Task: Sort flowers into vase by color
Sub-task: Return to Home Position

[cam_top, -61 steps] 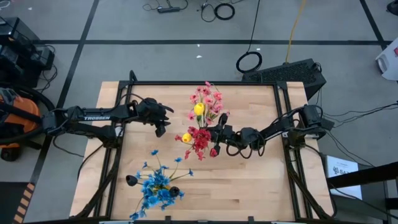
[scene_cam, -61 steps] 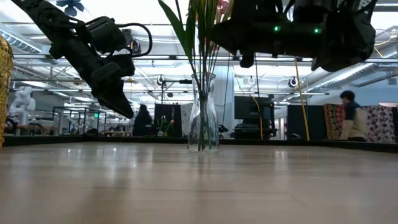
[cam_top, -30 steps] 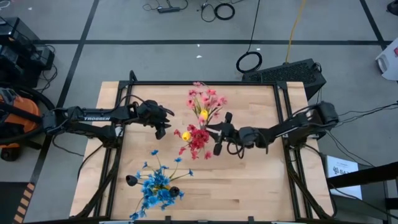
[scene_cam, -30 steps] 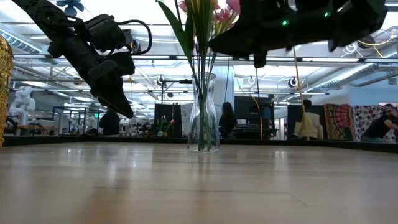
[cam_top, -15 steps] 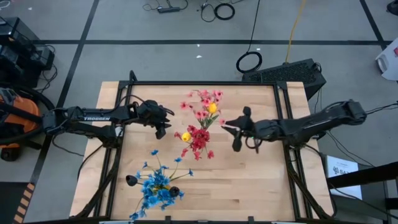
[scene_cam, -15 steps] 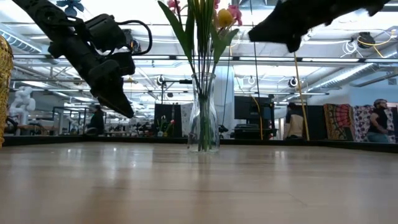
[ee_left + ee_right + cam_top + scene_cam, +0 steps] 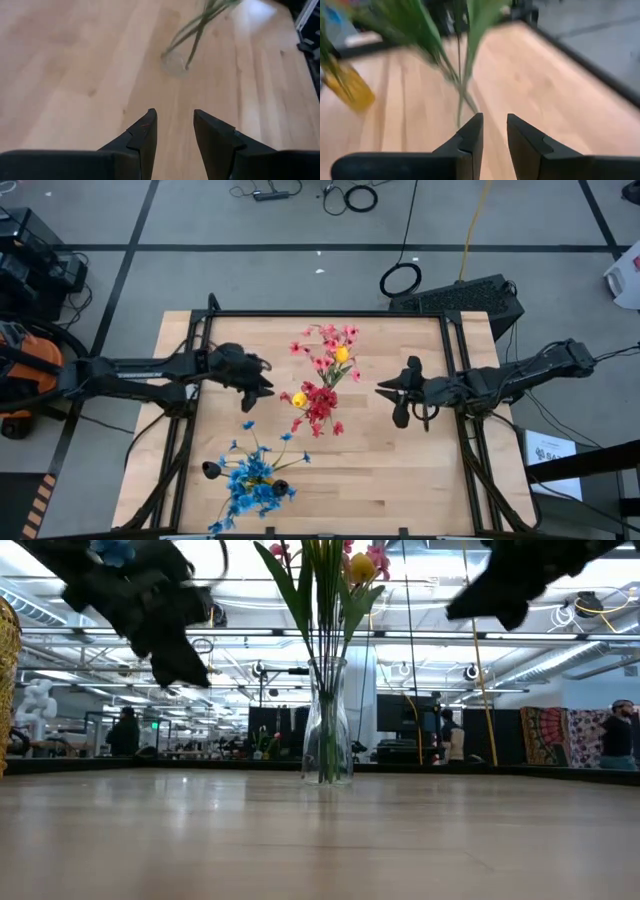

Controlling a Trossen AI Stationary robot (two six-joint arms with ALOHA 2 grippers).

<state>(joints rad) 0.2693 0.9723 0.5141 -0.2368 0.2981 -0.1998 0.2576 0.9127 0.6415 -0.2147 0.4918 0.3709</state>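
Left gripper (image 7: 256, 388) hangs above the left side of the table (image 7: 400, 480), and we see its two fingers (image 7: 145, 132) spread apart with only bare wood between them. We find the right gripper (image 7: 391, 402) raised over the right half of the table. Its fingers (image 7: 472, 132) stand a little apart and carry nothing.

Between the two grippers, at about the middle of the table, the clear vase (image 7: 328, 730) stands upright, apart from both of them. It holds the red flowers (image 7: 320, 402) and the pink flowers (image 7: 325, 345), which sit on the far side of the bunch. We count one yellow bud (image 7: 341, 354) among the pink and another at the left edge of the red. The green stems (image 7: 326, 620) run down through the neck into the glass.

At the near left of the table we see the blue flowers (image 7: 250, 478) bunched together, with two dark buds (image 7: 210, 470), one at each side. From above, the blossoms hide what holds them. The level view shows a yellow vase (image 7: 8, 680) at its left edge, nearer than the clear one.

From table height both arms show as dark shapes up high, well apart from the wood. Beyond the table we make out a few people (image 7: 125, 730) in the room.
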